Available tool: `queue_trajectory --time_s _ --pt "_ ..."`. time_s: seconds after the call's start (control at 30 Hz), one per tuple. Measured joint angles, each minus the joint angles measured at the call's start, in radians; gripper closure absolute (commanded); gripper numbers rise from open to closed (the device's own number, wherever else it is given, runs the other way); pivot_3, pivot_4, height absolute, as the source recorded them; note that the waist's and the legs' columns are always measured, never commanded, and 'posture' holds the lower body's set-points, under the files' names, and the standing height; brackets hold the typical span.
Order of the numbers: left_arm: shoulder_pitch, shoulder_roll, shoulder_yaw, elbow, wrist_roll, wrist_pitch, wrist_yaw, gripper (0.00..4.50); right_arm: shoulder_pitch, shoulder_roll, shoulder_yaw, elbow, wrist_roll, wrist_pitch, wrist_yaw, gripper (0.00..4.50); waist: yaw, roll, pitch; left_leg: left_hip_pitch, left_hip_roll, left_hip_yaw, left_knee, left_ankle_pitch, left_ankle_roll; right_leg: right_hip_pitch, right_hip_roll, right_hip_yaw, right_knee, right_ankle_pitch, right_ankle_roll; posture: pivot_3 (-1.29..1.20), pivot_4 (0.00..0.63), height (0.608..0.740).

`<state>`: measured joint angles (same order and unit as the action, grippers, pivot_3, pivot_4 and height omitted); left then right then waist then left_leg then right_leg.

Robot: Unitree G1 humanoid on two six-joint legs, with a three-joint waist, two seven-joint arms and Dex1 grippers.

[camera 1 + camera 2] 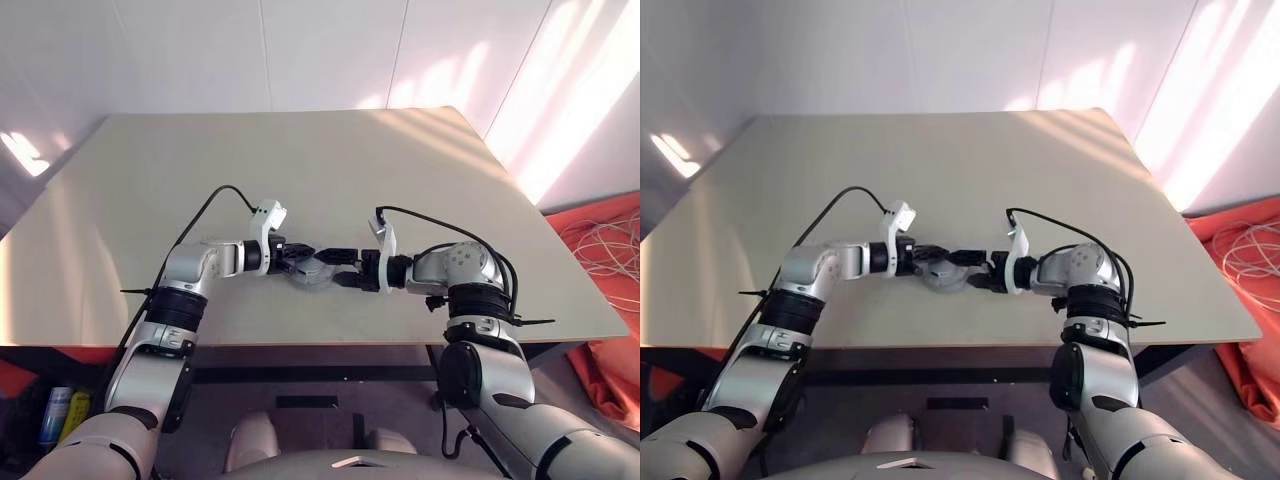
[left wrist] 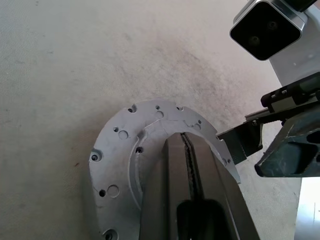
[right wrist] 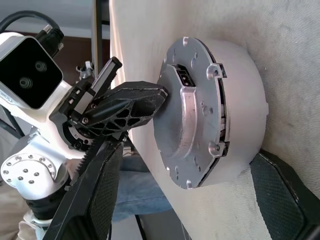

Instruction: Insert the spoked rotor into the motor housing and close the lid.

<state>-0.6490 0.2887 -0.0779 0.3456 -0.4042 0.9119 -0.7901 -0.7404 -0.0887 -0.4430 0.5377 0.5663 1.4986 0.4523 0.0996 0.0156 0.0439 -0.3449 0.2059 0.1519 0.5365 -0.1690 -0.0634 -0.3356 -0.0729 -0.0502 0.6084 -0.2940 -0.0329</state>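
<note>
Housing (image 3: 220, 110) sits on the table (image 1: 300, 170) near the front edge, about centre, directly between the two grippers. Lid (image 2: 125, 165) is already on top of it: a flat silver disc with a ring of small holes and a raised middle. So the rotor is presumably inside; can't see it to confirm.

Left gripper (image 2: 187, 165) comes in from the left, fingers clenched together with nothing between them, tips resting on the lid's raised centre. My read: it's used as a presser, pinning the lid flat and stopping the housing from sliding while the other arm works.

Right gripper (image 3: 187, 200) comes in from the right, pointing left, jaws spread wide on either side of the housing body, one finger (image 3: 280, 190) beside the round wall, the other on the lid side. Neither pad looks to be touching yet, so it's released and grasping nothing. Placement looks like a setup to squeeze lid and body together, or to grip the body for a twist.

Lid-to-body seam in the right wrist view shows a thin dark gap by the tabs, so I'd judge it not fully seated. Risk: squeezing off-axis could cock the lid.

Far half of the table is bare, sunlit at the far right corner.
</note>
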Motion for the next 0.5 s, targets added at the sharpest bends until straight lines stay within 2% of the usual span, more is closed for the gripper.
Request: queue_trajectory --time_s 0.27,0.43,0.5 --pt "0.0 -0.001 0.005 0.004 0.004 -0.007 0.01 4.5 -0.032 0.039 -0.039 0.053 0.0 -0.073 -0.062 0.02 -0.006 0.0 0.001 0.002 0.0 0.0 -0.006 0.006 -0.01 -0.003 0.0 0.0 0.001 0.001 0.0 0.0 0.0 0.74" --pt "-0.001 -0.002 0.007 0.005 0.004 -0.01 0.01 4.5 -0.032 0.053 -0.051 0.052 0.005 -0.082 -0.075 0.02 -0.007 0.0 0.001 0.002 0.001 0.0 -0.007 0.007 -0.011 -0.004 0.002 0.0 0.0 0.004 -0.006 0.0 0.0 0.74" --pt "-0.001 -0.003 0.008 0.005 0.004 -0.011 0.01 4.5 -0.032 0.055 -0.053 0.052 0.006 -0.084 -0.077 0.41 -0.007 0.0 0.001 0.001 0.001 0.0 -0.007 0.007 -0.011 -0.004 0.003 0.0 0.0 0.004 -0.006 0.0 0.0 0.74"
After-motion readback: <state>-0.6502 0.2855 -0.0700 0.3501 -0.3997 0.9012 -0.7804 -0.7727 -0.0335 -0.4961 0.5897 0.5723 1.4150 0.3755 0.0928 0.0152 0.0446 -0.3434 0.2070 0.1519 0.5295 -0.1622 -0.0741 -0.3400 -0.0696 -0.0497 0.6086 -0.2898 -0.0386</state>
